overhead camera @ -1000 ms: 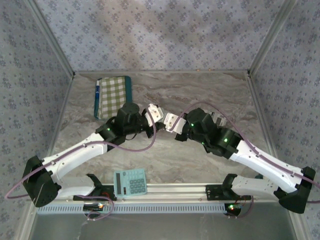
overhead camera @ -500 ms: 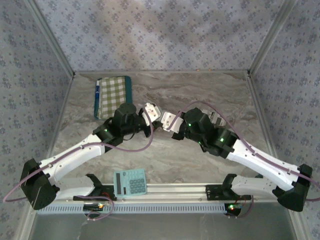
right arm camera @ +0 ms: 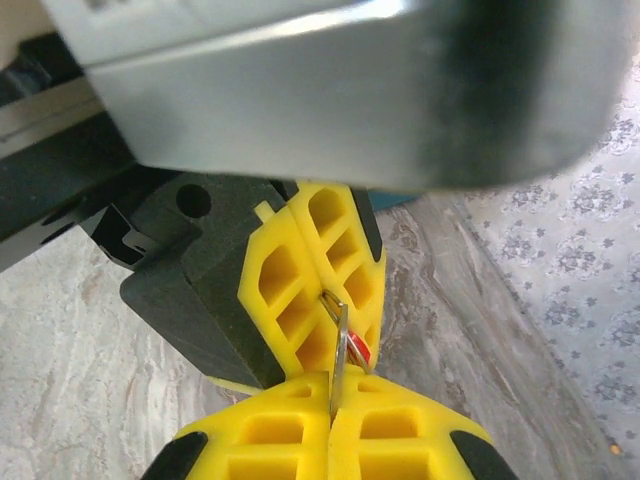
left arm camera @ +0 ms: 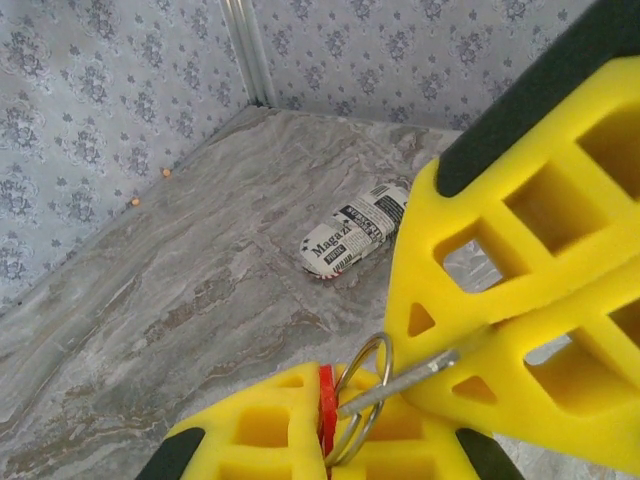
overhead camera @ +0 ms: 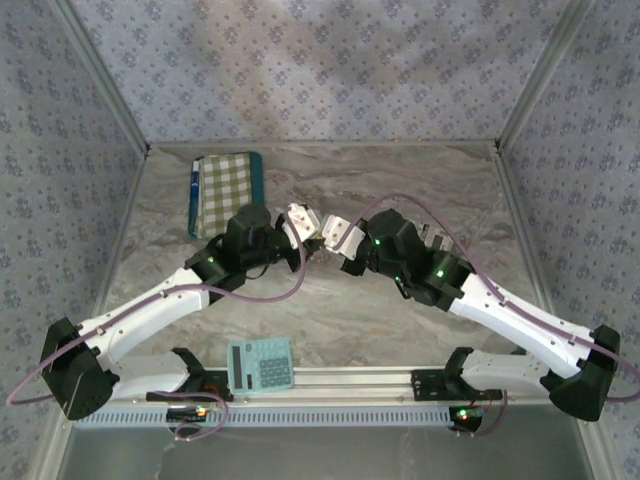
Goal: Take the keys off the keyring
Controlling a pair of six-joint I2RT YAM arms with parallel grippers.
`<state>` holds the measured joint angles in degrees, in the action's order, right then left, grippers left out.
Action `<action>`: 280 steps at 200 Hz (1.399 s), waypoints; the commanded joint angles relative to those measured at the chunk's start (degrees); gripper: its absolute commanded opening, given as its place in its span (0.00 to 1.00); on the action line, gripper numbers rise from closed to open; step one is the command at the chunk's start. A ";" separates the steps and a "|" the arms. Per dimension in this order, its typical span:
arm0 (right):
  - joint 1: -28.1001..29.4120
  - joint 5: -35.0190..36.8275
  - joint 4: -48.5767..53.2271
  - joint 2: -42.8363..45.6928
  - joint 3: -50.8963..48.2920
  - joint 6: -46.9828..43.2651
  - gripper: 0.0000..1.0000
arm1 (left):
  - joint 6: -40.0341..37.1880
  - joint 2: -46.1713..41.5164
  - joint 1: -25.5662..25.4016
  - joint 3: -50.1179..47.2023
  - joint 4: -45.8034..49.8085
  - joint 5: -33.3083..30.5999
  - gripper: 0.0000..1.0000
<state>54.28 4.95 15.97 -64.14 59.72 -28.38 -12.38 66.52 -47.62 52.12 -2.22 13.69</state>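
A: State of the left gripper [left arm camera: 322, 395]?

B: Clamped tight. Pinched between its yellow fingers is the tiny bright red oblong key piece [left arm camera: 326, 420], seen edge-on. A thin silver wire keyring [left arm camera: 384, 346] loops out just beside the red piece, against the same fingertips.

A: And the right gripper [right arm camera: 330, 392]?

B: Closed as well, tips together on a narrow silver metal shaft [right arm camera: 341, 335]. The shaft runs up toward the left fingers. In the left wrist view it crosses the keyring.

A: Position over the work surface?

B: From above, the two grippers meet tip to tip over the middle of the grey marble-pattern table [overhead camera: 420, 180]. Key piece and ring sit right at that meeting point.

A: Anything else lying about?

B: A small newsprint-wrapped bundle [left arm camera: 355, 240] lies on the table beyond the fingers, well apart from them. A teal calculator [overhead camera: 260, 365] sits at the near edge by the left arm's base. A green-and-white checked flat pad [overhead camera: 225, 190] lies at the far left.
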 commanded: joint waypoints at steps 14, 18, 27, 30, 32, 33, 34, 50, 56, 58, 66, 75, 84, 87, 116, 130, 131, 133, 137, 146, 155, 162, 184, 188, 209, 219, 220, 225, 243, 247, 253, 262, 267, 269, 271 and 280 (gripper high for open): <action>7.49 -9.66 1.59 -7.56 -4.69 -10.04 0.00 | -1.10 -1.77 -5.12 3.59 -18.89 18.01 0.00; 7.93 -8.96 1.61 -7.43 -4.96 -10.69 0.00 | -1.23 -1.79 -5.16 3.69 -18.62 18.07 0.00; 8.16 -8.39 1.99 -6.94 -5.23 -11.37 0.00 | -1.43 -1.90 -5.16 3.87 -17.98 18.08 0.00; 8.08 -8.69 2.32 -6.74 -5.21 -11.50 0.00 | -1.49 -1.92 -5.08 3.91 -17.83 18.12 0.00; 8.04 -8.90 2.54 -6.58 -5.18 -11.69 0.00 | -1.50 -1.99 -5.04 3.95 -17.71 18.12 0.00; 7.99 -8.94 2.60 -6.55 -5.21 -11.74 0.00 | -1.55 -2.00 -5.04 3.95 -17.68 18.12 0.00; 7.97 -8.97 2.77 -6.49 -5.22 -11.81 0.00 | -1.57 -2.00 -5.03 3.95 -17.62 18.12 0.00; 8.29 -8.30 3.18 -5.66 -5.87 -13.11 0.00 | -1.66 -2.10 -5.12 4.04 -17.31 18.10 0.00; 8.25 -8.79 3.26 -5.47 -5.71 -12.99 0.00 | -1.68 -2.10 -5.04 4.04 -17.37 18.13 0.00; 8.22 -9.21 3.41 -5.47 -5.61 -12.99 0.00 | -1.68 -2.03 -5.10 4.07 -17.33 18.12 0.00; 7.95 -11.27 3.29 -5.46 -5.24 -12.15 0.00 | -1.64 -1.85 -5.04 4.13 -17.47 18.05 0.00; 7.78 -13.01 2.84 -6.12 -4.11 -9.78 0.00 | -1.46 -1.54 -5.08 4.21 -18.06 18.16 0.00; 7.01 -16.46 2.39 -6.89 -3.02 -5.80 0.00 | -1.10 -1.19 -5.03 4.26 -18.71 18.25 0.00; 6.47 -17.78 1.38 -6.98 -2.76 -4.71 0.00 | -1.00 -1.07 -5.03 4.30 -18.78 18.22 0.00; 4.86 -25.72 -6.41 -5.89 -4.35 5.12 0.00 | -0.89 -1.12 -5.08 4.22 -19.32 17.95 0.00; 3.88 -28.42 -8.85 -5.47 -5.29 8.09 0.00 | -1.12 -1.14 -5.03 4.26 -19.07 18.07 0.00; 3.93 -28.33 -8.85 -5.43 -5.35 8.04 0.00 | -1.09 -1.14 -5.08 4.29 -19.01 18.01 0.00; 4.04 -28.04 -8.76 -5.39 -5.33 7.83 0.00 | -1.12 -1.13 -5.06 4.30 -18.98 17.90 0.00; 4.27 -27.59 -8.53 -5.36 -5.43 7.34 0.00 | -1.07 -1.13 -5.06 4.31 -18.90 17.90 0.00; 4.88 -25.58 -7.57 -5.29 -5.70 5.16 0.00 | -1.15 -1.30 -5.03 4.22 -18.90 18.01 0.00; 5.79 -23.44 -6.80 -5.12 -6.51 2.40 0.00 | -1.01 -1.47 -5.06 4.13 -18.97 18.12 0.00; 7.01 -20.16 -5.71 -5.12 -6.89 -0.76 0.00 | -1.06 -1.63 -5.05 4.08 -18.96 18.20 0.00; 8.09 -14.31 -3.19 -4.33 -8.57 -6.08 0.00 | -0.86 -2.47 -4.63 3.78 -18.49 18.36 0.00; 8.16 -13.76 -2.79 -3.86 -8.91 -6.82 0.00 | -0.78 -2.74 -4.47 3.70 -18.37 18.39 0.00; 10.21 -7.95 -0.16 -2.02 -9.81 -10.35 0.00 | 0.54 -3.67 -3.30 3.58 -18.22 19.35 0.00; 10.45 -6.41 1.18 -1.37 -9.83 -11.38 0.00 | 0.69 -3.77 -2.89 3.60 -18.10 19.83 0.00; 10.47 -6.29 1.26 -1.36 -9.86 -11.45 0.00 | 0.69 -3.77 -2.86 3.60 -18.05 19.94 0.00; 10.45 -5.61 1.59 -0.96 -9.91 -11.65 0.00 | 0.61 -3.77 -2.85 3.69 -17.78 20.01 0.00; 10.75 -4.99 3.25 1.20 -9.83 -11.75 0.00 | 1.34 -3.81 -2.15 3.78 -17.73 20.74 0.00; 10.80 -4.84 3.89 1.71 -9.83 -11.72 0.00 | 1.52 -3.91 -1.96 3.83 -17.56 20.88 0.00; 10.88 -4.45 4.68 2.43 -9.74 -11.75 0.00 | 1.76 -3.99 -1.52 3.87 -17.45 21.42 0.00; 10.98 -3.49 6.31 3.36 -9.52 -12.00 0.00 | 2.71 -4.03 -0.94 3.87 -17.72 22.10 0.00; 11.02 -3.13 7.14 3.83 -9.43 -12.12 0.00 | 2.88 -4.03 -0.66 3.95 -17.67 22.44 0.00; 11.09 -2.89 7.34 4.02 -9.38 -12.26 0.00 | 2.89 -4.03 -0.58 4.02 -17.54 22.54 0.00; 11.13 -2.72 7.75 4.20 -9.39 -12.37 0.00 | 2.89 -4.03 -0.49 4.10 -17.42 22.59 0.00; 11.41 -2.10 9.03 4.90 -9.30 -12.66 0.00 | 2.47 -3.97 -0.37 4.68 -16.22 22.56 0.00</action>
<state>61.69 13.13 13.26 -57.25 52.75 -35.59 -11.09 65.25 -46.96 51.20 0.12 24.38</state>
